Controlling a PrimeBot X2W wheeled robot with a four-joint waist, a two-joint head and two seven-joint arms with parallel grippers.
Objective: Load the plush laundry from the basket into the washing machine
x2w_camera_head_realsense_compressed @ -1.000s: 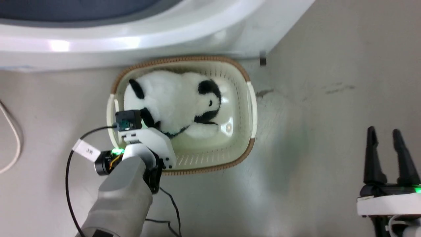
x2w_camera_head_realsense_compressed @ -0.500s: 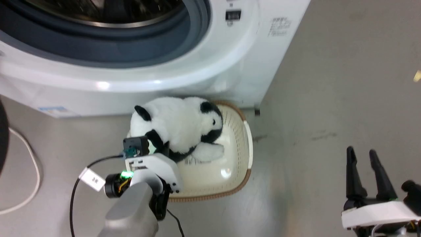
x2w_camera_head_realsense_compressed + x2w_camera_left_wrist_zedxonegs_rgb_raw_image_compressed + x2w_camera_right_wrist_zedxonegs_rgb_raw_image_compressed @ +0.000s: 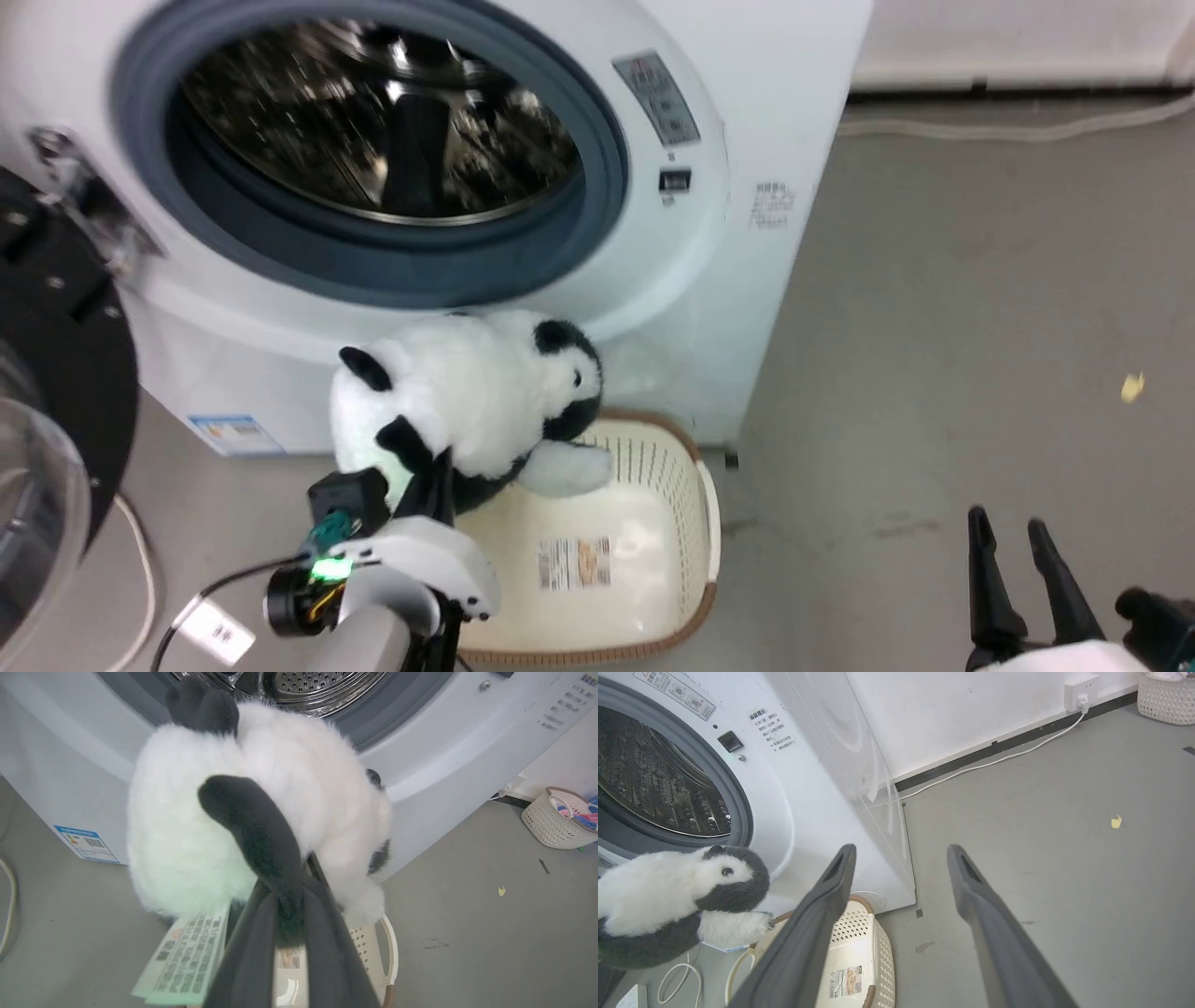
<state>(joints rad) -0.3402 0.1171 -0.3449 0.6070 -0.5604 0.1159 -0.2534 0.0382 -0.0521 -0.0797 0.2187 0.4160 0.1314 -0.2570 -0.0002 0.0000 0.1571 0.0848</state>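
Left gripper point(image 3: 292, 891) pinched on just 1 black limb of the plush laundry point(image 3: 467, 401), bulk ahead of its fingertips, basket point(image 3: 708, 523) beneath, washing machine point(image 3: 747, 112) beyond: thin hold may slip or fur catch the porthole lip; right gripper point(image 3: 1005, 527) wide, empty.

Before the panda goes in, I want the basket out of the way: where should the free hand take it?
Pinch the pale side handle of the basket, coming from the robot's right with the open right hand. That edge faces the right hand and is thin; the left hand, shut on the panda, hangs over the other side.
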